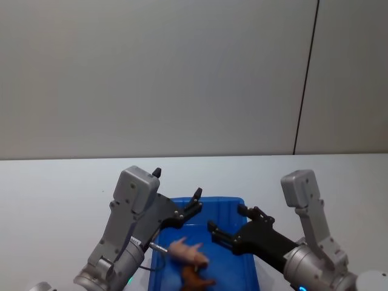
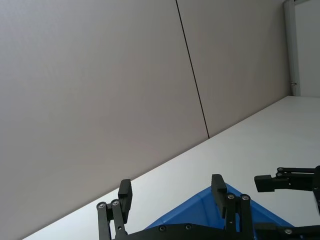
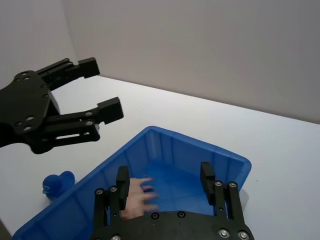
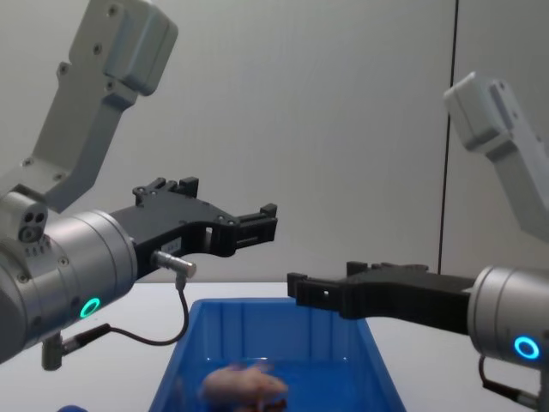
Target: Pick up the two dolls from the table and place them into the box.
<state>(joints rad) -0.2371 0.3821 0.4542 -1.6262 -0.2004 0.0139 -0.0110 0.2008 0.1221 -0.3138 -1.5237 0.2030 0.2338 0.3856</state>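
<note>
Both dolls lie in the box; the task is judged complete.
In the lower centre of the head view, the pink doll (image 1: 188,251) and brown doll (image 1: 195,279) are seen inside the box (image 1: 219,200). The left gripper (image 1: 177,184) and right gripper (image 1: 227,219) are held above it, fingers apart and empty.

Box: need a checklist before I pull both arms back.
1. Pink doll inside the box: ok.
2. Reddish-brown doll inside the box, next to the pink one: ok.
3. Left gripper open, nothing between its fingers: ok.
4. Right gripper open, nothing held: ok.
5. Both grippers above the box rim and apart from each other: ok.
6. Dolls lying settled on the box floor: cannot tell.
</note>
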